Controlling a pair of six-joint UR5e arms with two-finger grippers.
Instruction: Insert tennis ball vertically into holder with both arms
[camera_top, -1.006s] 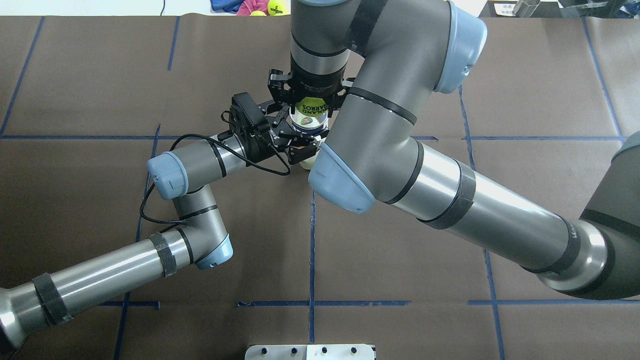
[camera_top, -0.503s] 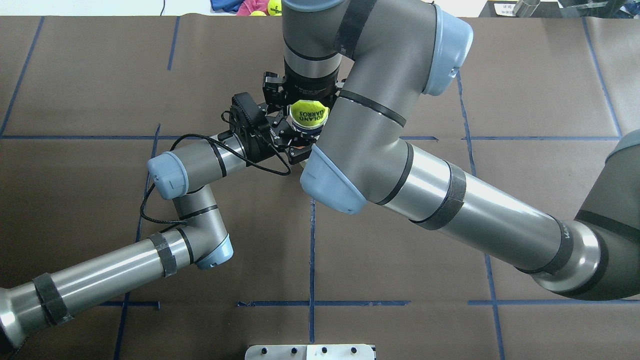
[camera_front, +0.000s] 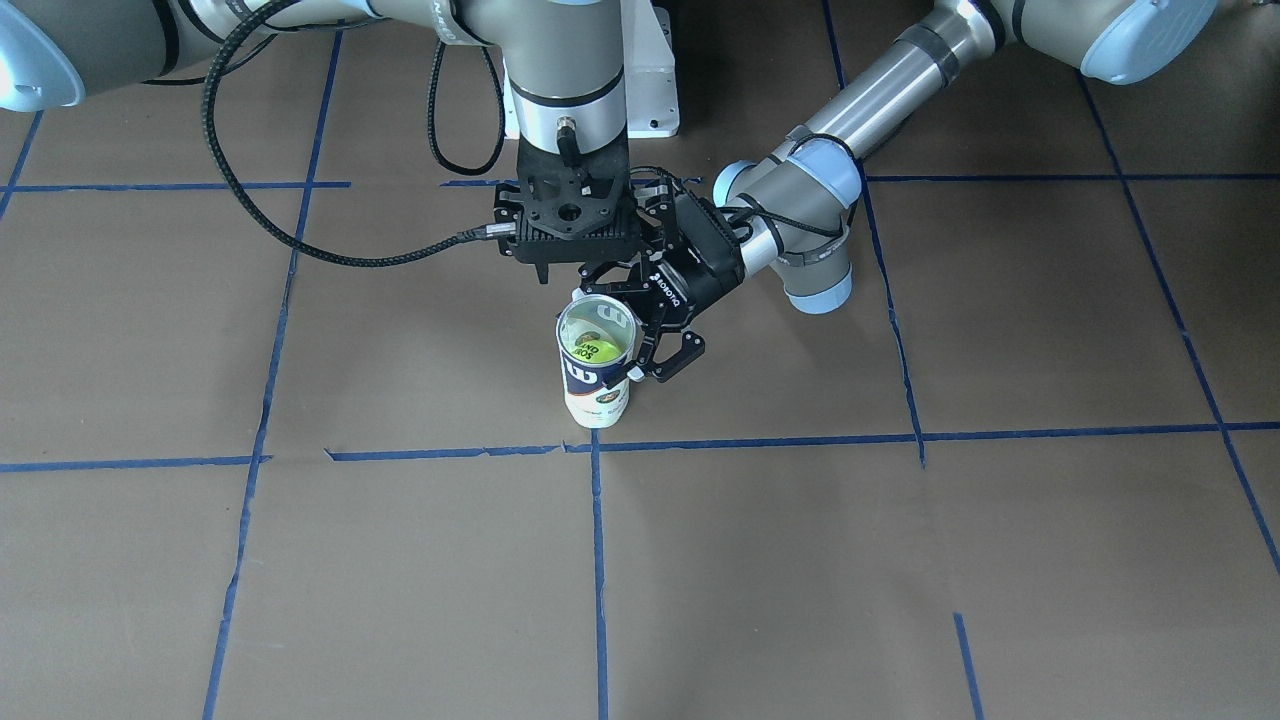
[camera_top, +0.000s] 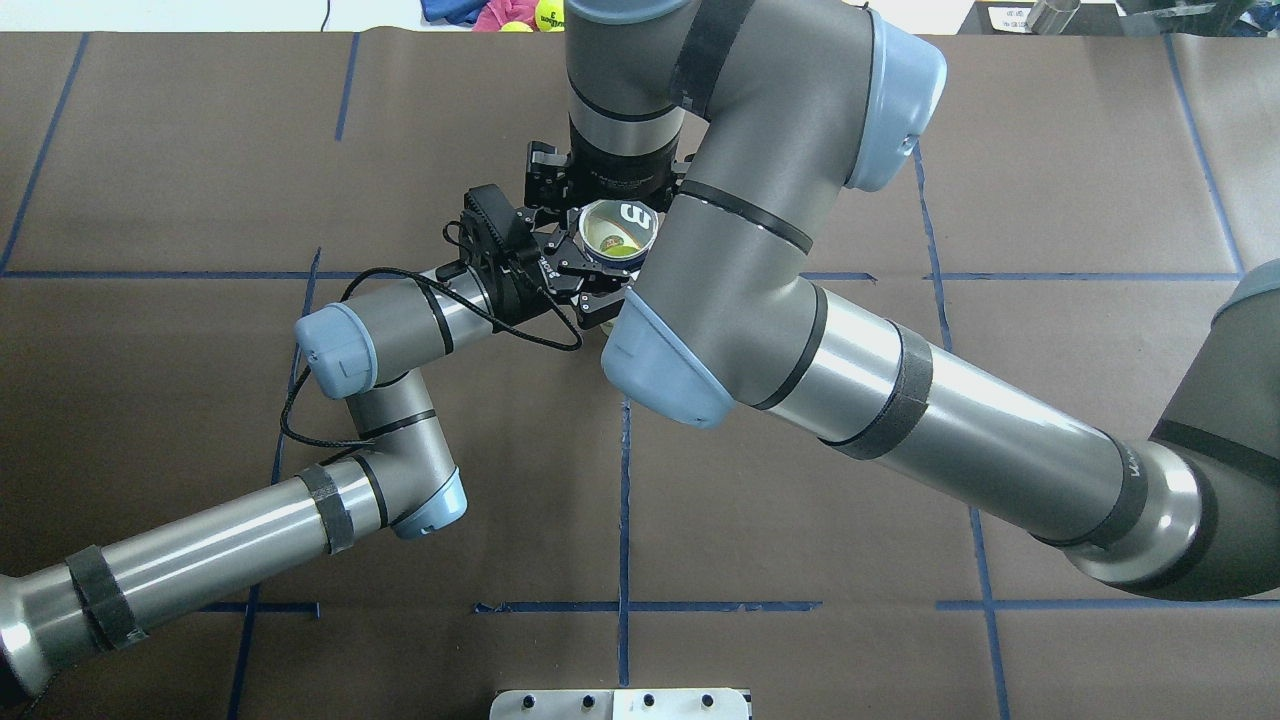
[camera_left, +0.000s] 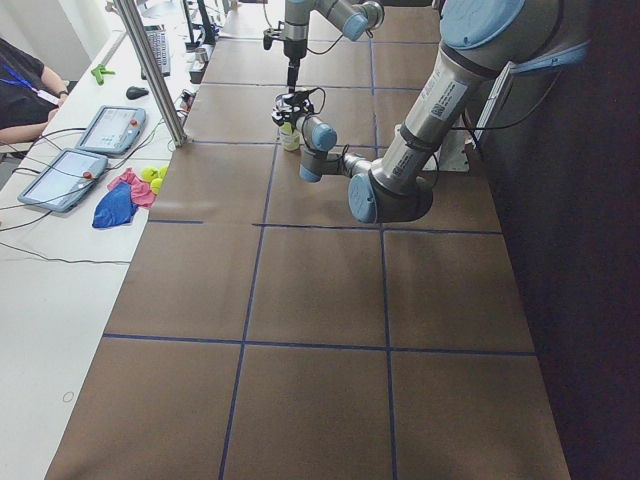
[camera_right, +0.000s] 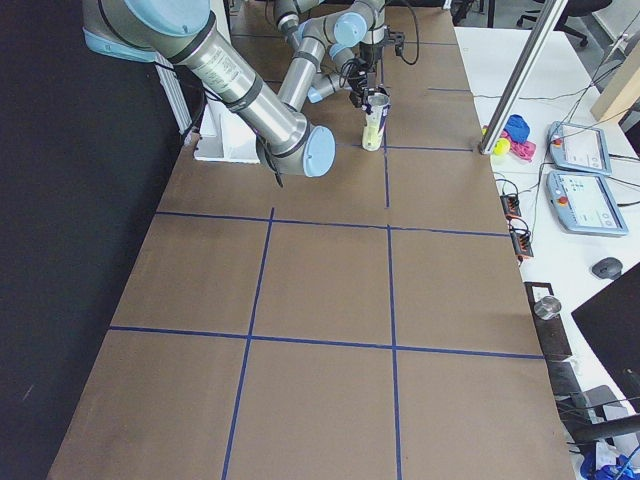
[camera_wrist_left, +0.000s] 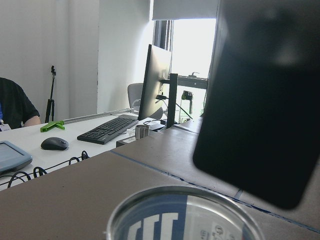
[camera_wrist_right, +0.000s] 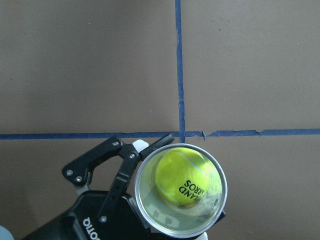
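The ball (camera_wrist_right: 186, 180) lay low inside the upright can (camera_front: 596, 385), so I judged the insertion done, with only letting go and backing off left. My left claw (camera_front: 635, 340) clamped the can's side. My right claw (camera_front: 590, 280) hung just above its mouth; I could not tell how far open it was. A brown, blue-taped counter (camera_front: 800, 550) lay under the can, and beyond it a keyboard (camera_wrist_left: 107, 130) sat on a desk (camera_wrist_left: 30, 150).

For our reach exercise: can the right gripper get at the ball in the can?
Probably not: the ball sits low inside the can, whose wall closely rings it, leaving the right gripper little finger room.
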